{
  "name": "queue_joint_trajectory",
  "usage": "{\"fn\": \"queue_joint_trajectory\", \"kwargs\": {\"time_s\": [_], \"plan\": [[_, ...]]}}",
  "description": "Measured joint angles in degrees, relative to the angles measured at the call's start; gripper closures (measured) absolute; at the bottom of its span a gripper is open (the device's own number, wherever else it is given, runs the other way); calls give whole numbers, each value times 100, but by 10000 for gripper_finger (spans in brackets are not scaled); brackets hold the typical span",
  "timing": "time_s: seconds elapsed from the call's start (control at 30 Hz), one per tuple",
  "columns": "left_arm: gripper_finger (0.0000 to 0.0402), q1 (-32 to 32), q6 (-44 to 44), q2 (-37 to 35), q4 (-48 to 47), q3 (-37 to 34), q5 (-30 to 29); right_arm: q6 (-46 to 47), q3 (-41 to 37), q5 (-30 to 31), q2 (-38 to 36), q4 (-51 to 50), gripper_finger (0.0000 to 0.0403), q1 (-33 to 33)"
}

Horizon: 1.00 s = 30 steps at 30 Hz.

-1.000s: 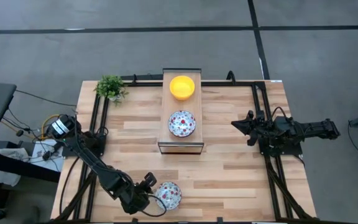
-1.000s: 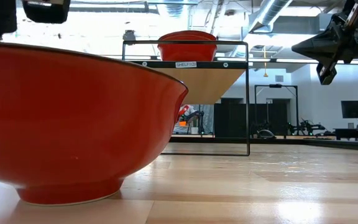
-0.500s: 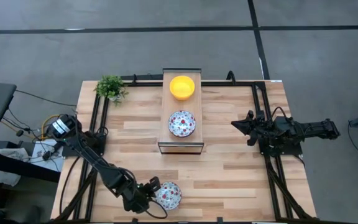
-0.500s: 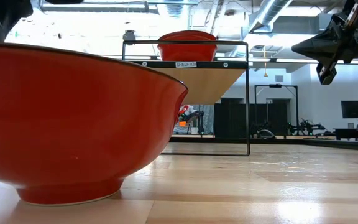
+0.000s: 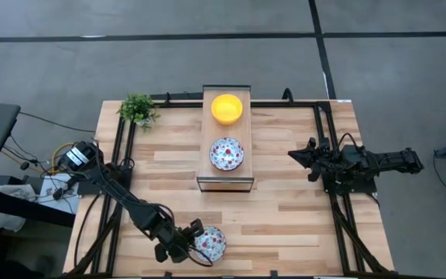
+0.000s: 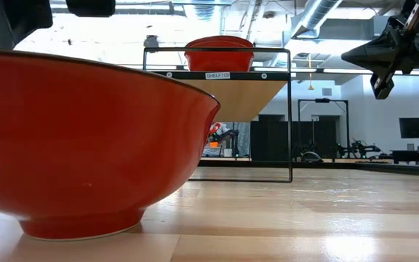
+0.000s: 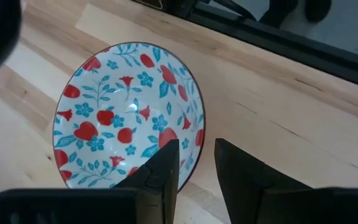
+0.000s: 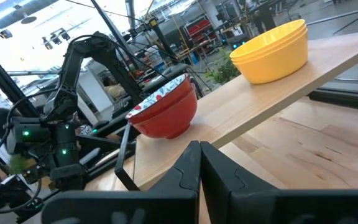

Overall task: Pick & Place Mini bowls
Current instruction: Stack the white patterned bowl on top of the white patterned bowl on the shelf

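A white floral mini bowl (image 5: 210, 242), red outside, sits upright on its foot near the table's front edge; it fills the left of the low view (image 6: 86, 138). My left gripper (image 5: 194, 235) is open at its left rim: in the left wrist view (image 7: 196, 149) one finger stands over the bowl's inside and one outside. I see no touch. Stacked yellow mini bowls (image 5: 227, 108) and two stacked floral mini bowls (image 5: 227, 153) sit on the shelf (image 5: 205, 174). My right gripper (image 5: 293, 155) is shut and empty, raised at the table's right.
The black-framed wooden shelf stands at the table's middle and far side. A small green potted plant (image 5: 138, 108) stands at the far left corner. Black rails (image 5: 339, 209) run along the left and right sides. Bare wood lies between the shelf and the front edge.
My left gripper has moved only slightly at the floral bowl near the front edge, and its fingers now stand on either side of the bowl's left rim. The bowl has stayed where it was.
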Motion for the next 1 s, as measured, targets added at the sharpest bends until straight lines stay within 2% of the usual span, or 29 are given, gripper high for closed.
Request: {"fn": "queue_joint_trajectory", "kwargs": {"time_s": [0.3, 0.83, 1.0], "plan": [[300, 51, 280, 154, 105, 0, 9, 0, 0, -2, 0, 0, 403, 2], [300, 246, 280, 319, 204, -2, 189, 0, 0, -2, -2, 0, 403, 2], [300, 239, 321, 456, 435, -7, 8, 0, 0, -2, -1, 2, 403, 2]]}}
